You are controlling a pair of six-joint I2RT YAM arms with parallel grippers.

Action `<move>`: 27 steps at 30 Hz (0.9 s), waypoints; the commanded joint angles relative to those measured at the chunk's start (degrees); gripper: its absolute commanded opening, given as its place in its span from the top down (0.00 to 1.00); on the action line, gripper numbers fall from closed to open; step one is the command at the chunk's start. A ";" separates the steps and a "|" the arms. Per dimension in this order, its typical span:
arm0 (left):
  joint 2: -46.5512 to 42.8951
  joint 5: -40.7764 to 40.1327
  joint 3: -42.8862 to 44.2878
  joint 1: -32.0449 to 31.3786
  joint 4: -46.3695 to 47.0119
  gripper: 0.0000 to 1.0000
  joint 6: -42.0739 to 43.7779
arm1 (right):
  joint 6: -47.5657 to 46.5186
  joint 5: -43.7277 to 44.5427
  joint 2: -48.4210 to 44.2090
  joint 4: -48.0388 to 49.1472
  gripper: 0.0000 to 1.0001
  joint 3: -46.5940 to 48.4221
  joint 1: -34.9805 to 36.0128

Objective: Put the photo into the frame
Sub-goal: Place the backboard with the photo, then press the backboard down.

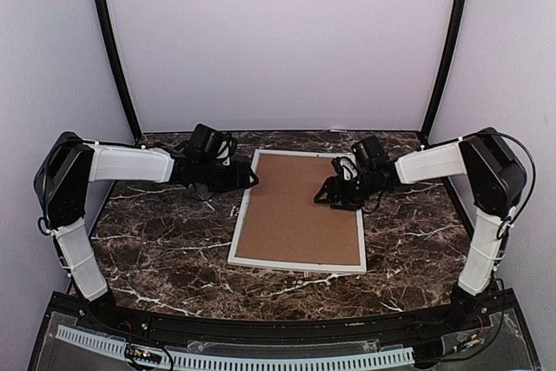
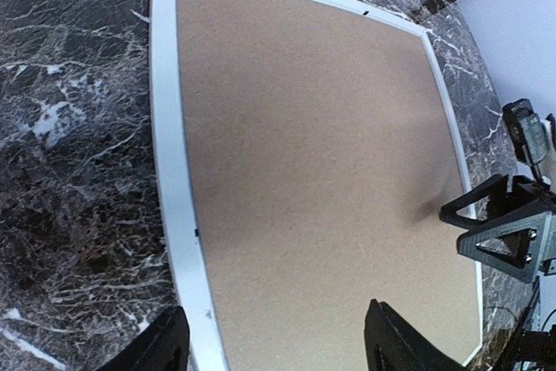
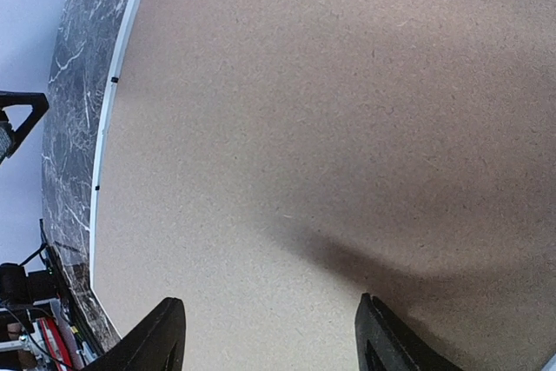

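Frame [image 1: 241, 225] flat, brown board [image 1: 300, 215] inside. Left gripper [image 1: 250, 180] spread at its 10 o'clock edge. Right gripper [image 1: 323, 198] spread over board, 2 o'clock.

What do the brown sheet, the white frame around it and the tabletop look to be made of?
The brown sheet looks like matte fibreboard or cardboard: fine speckled grain, no shine. The frame has smooth white rails, painted wood or plastic; I cannot tell which. The tabletop looks like dark marble with white veins, though it may be a printed laminate.
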 commanded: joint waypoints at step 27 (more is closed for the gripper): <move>7.81 1.26 4.83 0.76 -7.56 0.47 8.30 | -3.40 17.60 -3.68 -13.24 0.43 -1.17 -5.50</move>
